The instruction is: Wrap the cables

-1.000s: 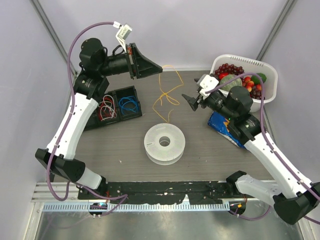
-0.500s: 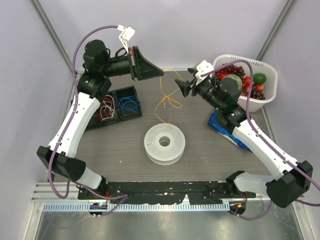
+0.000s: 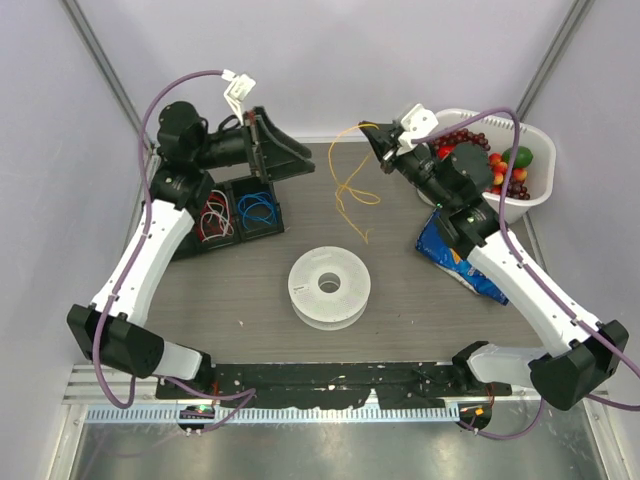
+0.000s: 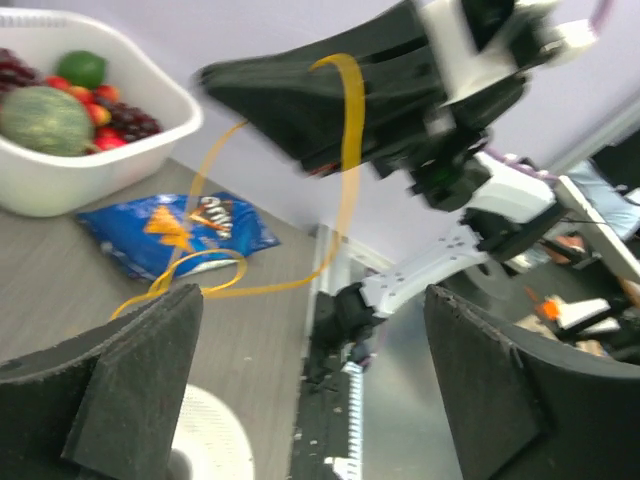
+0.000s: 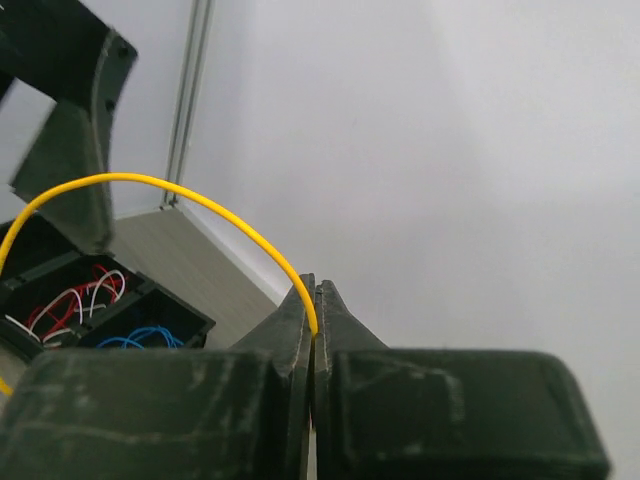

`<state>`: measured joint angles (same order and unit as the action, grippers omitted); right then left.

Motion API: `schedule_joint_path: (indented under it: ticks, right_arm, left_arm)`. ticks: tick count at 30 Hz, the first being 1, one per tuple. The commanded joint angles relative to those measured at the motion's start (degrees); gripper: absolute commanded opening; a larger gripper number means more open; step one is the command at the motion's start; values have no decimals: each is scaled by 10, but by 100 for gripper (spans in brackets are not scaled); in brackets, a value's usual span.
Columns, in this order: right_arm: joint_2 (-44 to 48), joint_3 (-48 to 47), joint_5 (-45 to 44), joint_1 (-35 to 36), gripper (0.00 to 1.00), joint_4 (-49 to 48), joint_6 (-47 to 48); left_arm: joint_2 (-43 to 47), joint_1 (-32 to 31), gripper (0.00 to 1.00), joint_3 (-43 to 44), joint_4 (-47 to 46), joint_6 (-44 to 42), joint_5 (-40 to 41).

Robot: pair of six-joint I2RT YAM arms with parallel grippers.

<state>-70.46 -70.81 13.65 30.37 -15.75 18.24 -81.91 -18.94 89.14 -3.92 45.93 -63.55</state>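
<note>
Site: robotics lab test cell.
Evidence: two arms [image 3: 145, 250] bolted to a black rail [image 3: 330, 380] at the edge of a wood-grain table [image 3: 230, 290]. Plain pale walls [image 3: 400, 60] with metal frame posts [image 3: 98, 55]. Staged props: white spool [image 3: 305, 285], fruit basket [image 3: 490, 122], chip bag [image 3: 450, 262], tray [image 3: 231, 215] of wire coils.

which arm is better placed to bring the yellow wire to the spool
Right: the right gripper is shut on the yellow wire, which hangs beyond the white spool. The left gripper is open and holds nothing.
</note>
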Motion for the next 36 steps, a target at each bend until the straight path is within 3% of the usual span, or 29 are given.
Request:
schedule_joint_path:
  ticks: [1,5,7,10,16,20,22,28,30,34,36]
  right_arm:
    - [32,-63,49,3,1,-4,5]
    - [34,-84,40,4,1,21,-15]
    - [36,-90,37,3,1,22,-30]
    - [35,-103,48,3,1,36,-44]
    - [26,-132,35,3,1,68,-68]
    - [23,-141,17,4,1,92,-82]
    - [22,-143,10,5,1,106,-91]
    - [23,-146,30,6,1,142,-114]
    - [27,-146,43,7,1,153,-124]
    - [37,-139,96,6,1,154,-158]
    - [44,-140,158,6,1,172,-174]
  left_arm:
    - [39,57,100,-40,-40,-85,10]
    - [60,50,100,-56,124,-308,52]
    - [93,34,100,-107,131,-392,78]
    - [111,15,99,-137,120,-443,86]
    - [138,-66,100,-158,25,-428,167]
    - [158,-157,100,-188,-39,-379,362]
    - [157,-187,100,-186,-51,-368,409]
    - [118,-205,100,-147,-85,-363,575]
    - [102,-202,99,-134,-95,-370,579]
    - [57,-203,77,-94,-66,-399,630]
    - [24,-203,62,-63,-30,-411,715]
